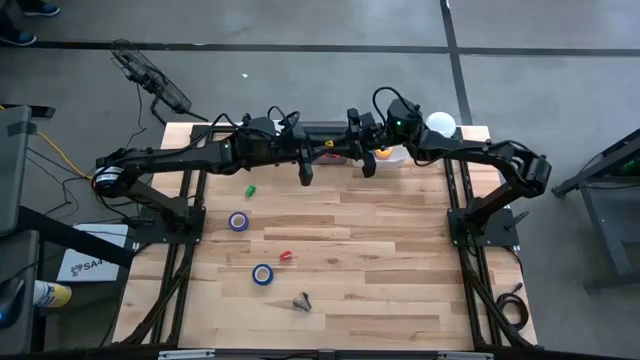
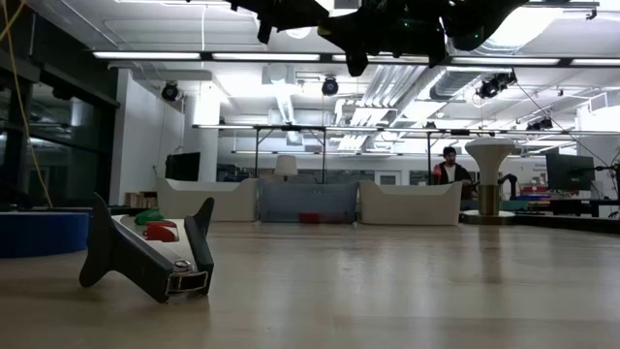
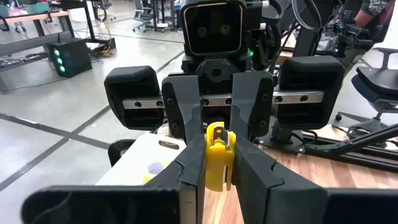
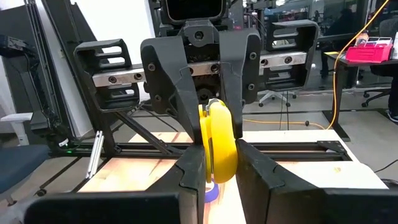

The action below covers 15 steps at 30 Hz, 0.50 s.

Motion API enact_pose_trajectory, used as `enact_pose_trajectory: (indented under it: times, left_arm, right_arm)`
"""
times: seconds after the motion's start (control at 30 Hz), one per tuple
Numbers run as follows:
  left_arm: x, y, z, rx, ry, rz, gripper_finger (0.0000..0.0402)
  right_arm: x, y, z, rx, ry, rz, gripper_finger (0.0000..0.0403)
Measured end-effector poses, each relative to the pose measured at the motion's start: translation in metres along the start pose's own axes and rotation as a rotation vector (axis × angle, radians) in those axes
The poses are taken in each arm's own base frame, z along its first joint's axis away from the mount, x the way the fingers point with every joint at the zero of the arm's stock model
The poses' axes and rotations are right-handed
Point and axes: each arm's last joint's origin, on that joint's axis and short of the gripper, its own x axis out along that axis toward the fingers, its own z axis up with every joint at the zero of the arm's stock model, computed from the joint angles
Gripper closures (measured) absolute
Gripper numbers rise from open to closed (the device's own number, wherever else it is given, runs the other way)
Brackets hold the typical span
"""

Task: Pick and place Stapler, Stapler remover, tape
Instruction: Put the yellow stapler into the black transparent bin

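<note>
Stapler, yellow (image 4: 217, 149), hangs at the high view's upper middle, seemingly pinched by both the left gripper (image 3: 217, 177) and right gripper (image 4: 217, 180); if you release early or pull unevenly, it drops.

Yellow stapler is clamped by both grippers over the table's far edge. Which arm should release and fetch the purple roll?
Left, probably. The purple roll lies on the table's left half, nearer the left gripper than the right gripper. Both are shut on the yellow stapler, so either could release.
</note>
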Motion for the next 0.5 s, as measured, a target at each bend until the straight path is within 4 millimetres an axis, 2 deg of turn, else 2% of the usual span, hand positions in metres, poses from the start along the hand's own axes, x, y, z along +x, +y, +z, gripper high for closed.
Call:
enact_pose_trajectory:
  times: [0.1,0.33,0.5]
  left_arm:
    - [0.0000,0.0000,0.0000,-0.001,0.000,0.001,0.0346]
    - [0.0000,0.0008,-0.0005,-0.008,0.004,0.027,0.0346]
    - [-0.0001,0.0020,-0.0006,-0.003,0.004,0.069,0.0346]
  right_arm:
    - [0.0000,0.0000,-0.0001,0.000,0.000,0.000,0.0347]
    - [-0.0006,-0.0009,-0.0006,0.015,0.006,-0.005,0.0279]
    - [-0.0064,-0.0074,-0.0034,0.045,0.034,-0.017,0.0269]
